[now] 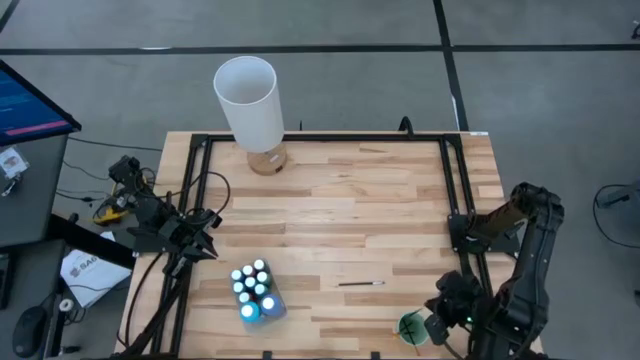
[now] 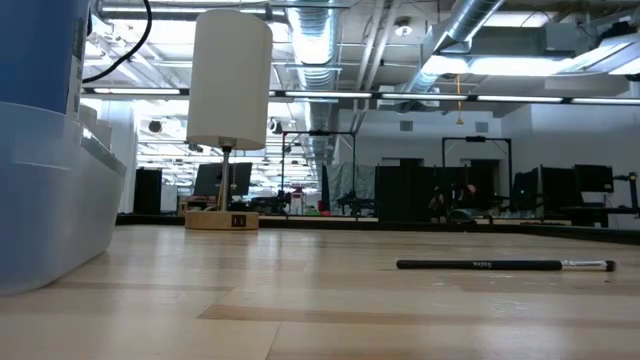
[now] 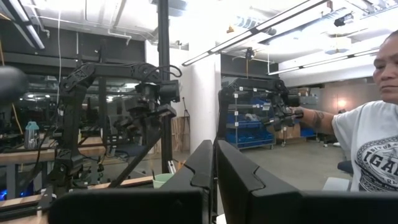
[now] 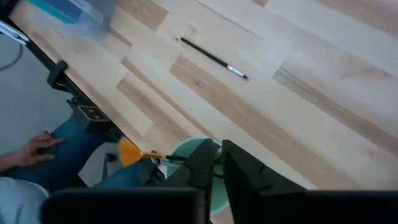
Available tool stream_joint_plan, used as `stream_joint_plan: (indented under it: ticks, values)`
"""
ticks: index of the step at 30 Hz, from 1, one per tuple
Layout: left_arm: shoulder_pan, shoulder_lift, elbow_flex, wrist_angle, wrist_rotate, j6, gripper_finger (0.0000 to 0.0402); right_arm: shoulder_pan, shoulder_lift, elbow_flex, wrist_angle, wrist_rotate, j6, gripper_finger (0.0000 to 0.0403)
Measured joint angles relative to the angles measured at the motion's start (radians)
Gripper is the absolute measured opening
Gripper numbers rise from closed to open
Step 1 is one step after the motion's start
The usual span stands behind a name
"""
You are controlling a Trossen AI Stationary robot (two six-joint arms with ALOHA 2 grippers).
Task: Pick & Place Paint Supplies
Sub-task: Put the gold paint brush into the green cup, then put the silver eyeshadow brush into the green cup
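Observation:
The small white-capped bottles [image 1: 254, 287] stand packed in a clear tray [image 2: 55, 210] near the table's near edge. One thin dark brush [image 1: 360, 284] lies flat on the wood to their right, also the brush [image 2: 500, 265] and the brush [image 4: 211, 57]. My right gripper [image 4: 219, 163] hangs over the green cup [image 4: 189, 152] at the near right corner, opening above a brush with an orange tuft [image 4: 127, 151]. My left gripper [image 3: 215, 163] waits shut at the table's left edge [image 1: 208, 245], touching nothing. My right gripper no longer holds the thin shaft [image 4: 166, 157] of the orange-tufted brush. The brush shows at the green cup's rim, its tuft end out past the table's near edge. Whether it touches the cup, I cannot tell.
A tall white cylinder [image 1: 248, 98] stands on a wooden base [image 1: 267, 160] at the far edge. A person's hand [image 4: 37, 146] and legs are close to the near edge; a person [image 3: 373, 130] stands beyond the table. The middle of the table [image 1: 350, 215] is bare wood.

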Motion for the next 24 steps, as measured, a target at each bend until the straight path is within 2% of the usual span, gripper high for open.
stream_joint_plan:
  ticks: [6,10,16,19,24]
  values:
    - [0.0,0.0,0.0,0.0,0.0,0.0,0.0008,-0.049,0.0,0.0,0.0,-0.063,-0.092,0.0089]
    - [0.0,0.0,0.0,0.0,0.0,0.0,0.0008,-0.102,-0.014,0.005,-0.001,-0.076,-0.218,0.0117]
    - [0.0,0.0,0.0,0.0,0.0,0.0,0.0008,-0.247,-0.032,0.033,-0.005,-0.083,-0.584,0.0138]
    - [0.0,0.0,0.0,0.0,0.0,0.0,0.0008,-0.338,-0.021,0.033,-0.011,-0.118,-0.775,0.0147]
    - [0.0,0.001,0.0,0.0,0.0,0.0,0.0008,-0.46,-0.018,-0.032,0.004,-0.205,-0.964,0.0164]
